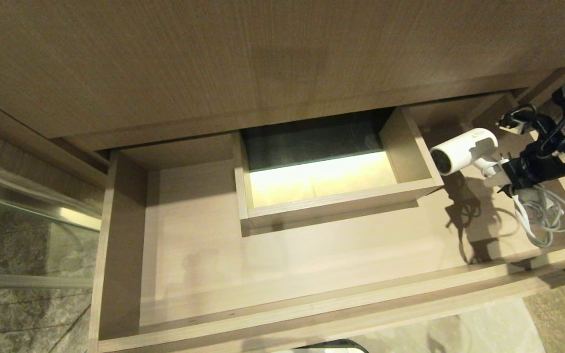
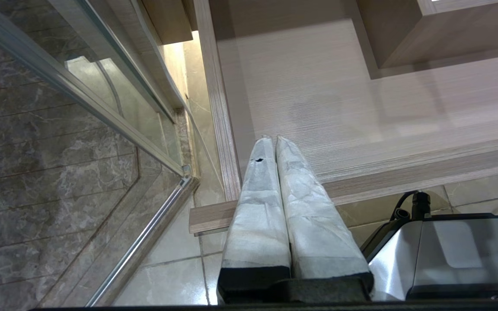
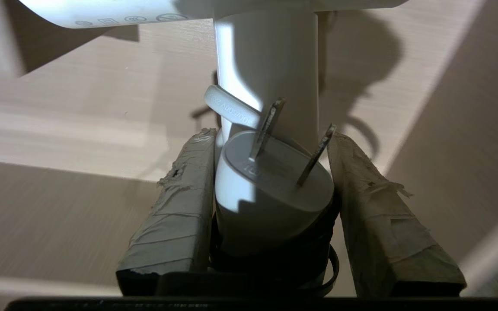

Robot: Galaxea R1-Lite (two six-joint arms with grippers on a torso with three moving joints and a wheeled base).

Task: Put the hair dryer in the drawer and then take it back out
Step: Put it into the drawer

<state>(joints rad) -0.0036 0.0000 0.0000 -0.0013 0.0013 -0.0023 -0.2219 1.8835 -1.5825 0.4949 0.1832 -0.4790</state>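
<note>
Tan wood-grain panels are forming the drawer [image 1: 272, 274], which is standing pulled out wide below the counter [image 1: 214, 59]. Starting at the left, the left gripper [image 2: 271, 139] is hanging over the drawer's left front corner, its two taped fingers [image 2: 257, 203] pressing together with nothing between them; beside it, further left, a glass panel [image 2: 80, 99] and marble floor tiles [image 2: 37, 207] are showing. Moving rightward, a smaller inner box [image 1: 331, 191] is sitting at the drawer's back, well to the left of the right gripper. At the far right, the right gripper [image 1: 500, 171] is reaching in over the drawer's right end and clamping on the handle of the hair dryer [image 1: 464, 149]. In the right wrist view, the taped fingers [image 3: 175, 207] are closing on both sides of the white handle, and the cord's two-pronged plug [image 3: 275, 181] is lying wedged between them against the handle. The barrel is projecting just left of this gripper, grille facing left, and is casting a shadow on the drawer floor. White cord [image 1: 542, 215] is hanging in loops directly below the gripper.
</note>
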